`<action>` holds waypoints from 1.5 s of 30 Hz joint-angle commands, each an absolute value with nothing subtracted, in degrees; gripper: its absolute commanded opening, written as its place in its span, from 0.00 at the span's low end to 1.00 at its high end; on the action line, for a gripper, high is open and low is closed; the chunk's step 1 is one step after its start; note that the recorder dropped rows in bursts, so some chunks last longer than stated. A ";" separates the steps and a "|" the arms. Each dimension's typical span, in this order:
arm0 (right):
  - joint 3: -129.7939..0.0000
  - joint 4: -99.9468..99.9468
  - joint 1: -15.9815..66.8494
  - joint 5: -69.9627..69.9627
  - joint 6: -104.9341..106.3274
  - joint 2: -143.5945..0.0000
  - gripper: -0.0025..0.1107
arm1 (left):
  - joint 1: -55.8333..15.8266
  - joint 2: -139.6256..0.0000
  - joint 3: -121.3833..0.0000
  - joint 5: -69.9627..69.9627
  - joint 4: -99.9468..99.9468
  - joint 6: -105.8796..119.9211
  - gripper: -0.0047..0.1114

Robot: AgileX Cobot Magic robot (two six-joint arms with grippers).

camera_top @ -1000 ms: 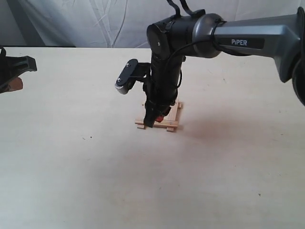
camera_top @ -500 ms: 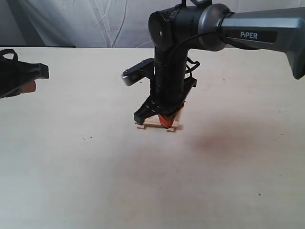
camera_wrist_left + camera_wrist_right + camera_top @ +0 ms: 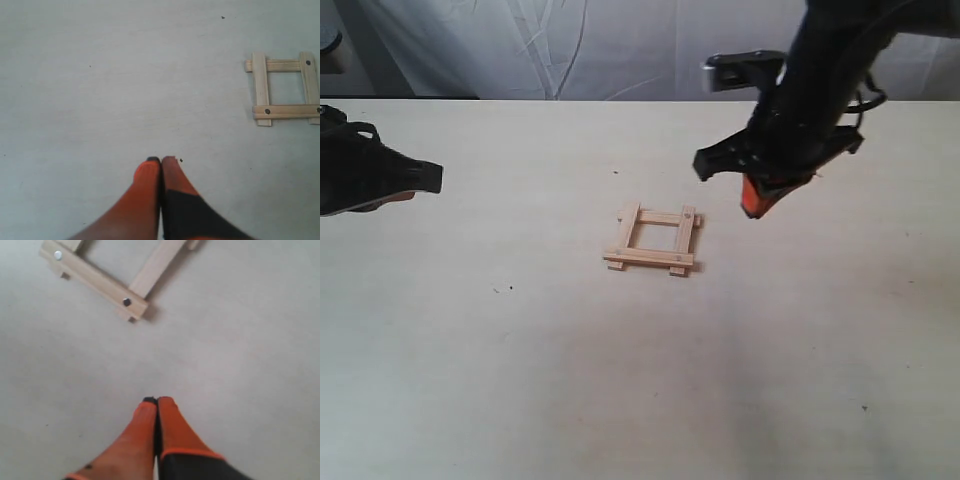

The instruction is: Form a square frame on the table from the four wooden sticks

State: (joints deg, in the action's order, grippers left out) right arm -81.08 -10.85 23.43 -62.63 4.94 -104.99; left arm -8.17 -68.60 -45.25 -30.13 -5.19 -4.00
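Note:
The four wooden sticks lie as a small square frame point(image 3: 653, 240) in the middle of the table point(image 3: 520, 380), strips overlapping at the corners with dark holes near the ends. The frame point(image 3: 283, 88) also shows in the left wrist view, and one corner of the frame point(image 3: 102, 275) in the right wrist view. My right gripper point(image 3: 757, 205) hangs above the table to the right of the frame, orange fingers pressed together, holding nothing. My left gripper point(image 3: 160, 160) is shut and empty, far to the left of the frame; its dark body point(image 3: 370, 175) sits at the left edge.
A white wrinkled cloth point(image 3: 570, 50) hangs behind the table's far edge. A few tiny dark specks point(image 3: 510, 290) dot the tabletop.
The right arm has lifted off the frame and swung up and to the right, uncovering the whole square. The left gripper body has edged slightly rightward.

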 commanded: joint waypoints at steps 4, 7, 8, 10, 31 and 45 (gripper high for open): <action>-65.41 -10.42 18.00 -51.29 4.85 -87.28 0.01 | -8.60 -68.06 -44.98 -30.10 -6.17 -3.88 0.04; -59.49 -9.18 18.00 -45.38 4.85 -79.63 0.01 | -8.60 -68.06 -44.98 -30.10 -6.85 -3.88 0.04; -57.53 -9.13 18.00 -43.99 4.85 -76.94 0.01 | -8.60 -68.06 -44.98 -30.25 -6.86 -3.88 0.04; -53.57 -9.13 18.00 -40.29 4.85 -71.61 0.01 | -8.60 -68.06 -44.98 -30.25 -6.86 -3.88 0.04; -38.41 -9.04 18.00 -28.12 4.85 -43.50 0.01 | -8.60 -68.06 -44.98 -29.75 -6.38 -3.88 0.04; -35.55 -9.03 18.00 -25.95 4.85 -37.37 0.01 | -8.60 -68.06 -44.98 -29.75 -6.38 -3.88 0.04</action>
